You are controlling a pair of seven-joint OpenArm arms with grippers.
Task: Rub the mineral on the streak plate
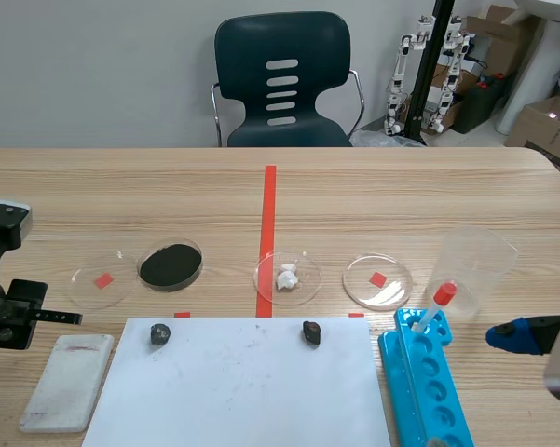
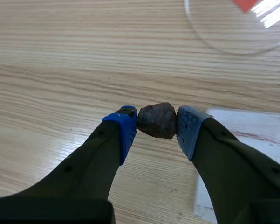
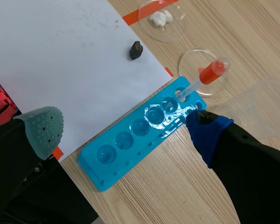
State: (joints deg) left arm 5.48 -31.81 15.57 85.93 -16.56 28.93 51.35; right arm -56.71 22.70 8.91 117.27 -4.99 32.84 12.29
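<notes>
Left fingers clamp the mineral; right fingers stand wide apart.

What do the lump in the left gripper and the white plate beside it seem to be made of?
The lump looks like rough, dull brown-grey stone: grainy, uneven faces. The white plate seems matte, perhaps unglazed ceramic: no gloss, and a faint reddish streak on it.

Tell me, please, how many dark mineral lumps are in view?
3: one lump clamped in the left gripper; two at the white paper's far edge, a left-corner lump and a right-hand lump.
</notes>
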